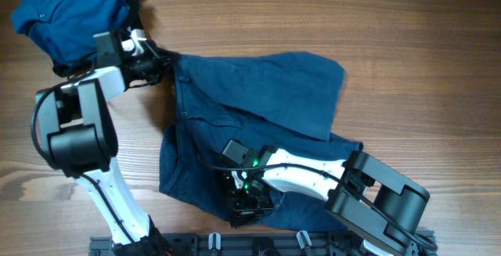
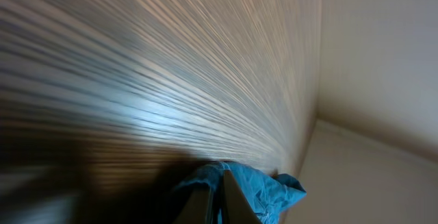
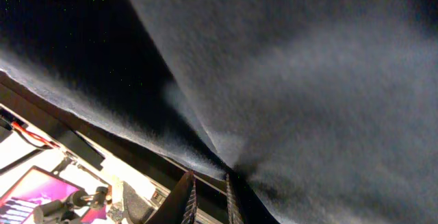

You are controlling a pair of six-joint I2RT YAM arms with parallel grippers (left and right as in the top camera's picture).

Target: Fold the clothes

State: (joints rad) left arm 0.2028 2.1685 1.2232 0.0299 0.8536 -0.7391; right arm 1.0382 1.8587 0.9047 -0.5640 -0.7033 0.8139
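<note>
My left gripper has its jaws pressed together on a bunched tip of blue cloth, which sticks out just past my fingers. From above, that tip is the far left corner of the navy shorts. My left wrist is turned sideways toward the shorts. That arm rises from the near edge of the table and bends at the elbow over the bare wood.

My right gripper has its jaws nearly together, beside a ridge of dark cloth that drapes over the camera. It sits low at the near edge of the same shorts. My right arm reaches in from the near right corner, its forearm lying across the cloth.

The shorts lie spread and rumpled mid-table, one flap folded across the top. The blue shirt lies heaped at the far left corner, just beside my left wrist.
</note>
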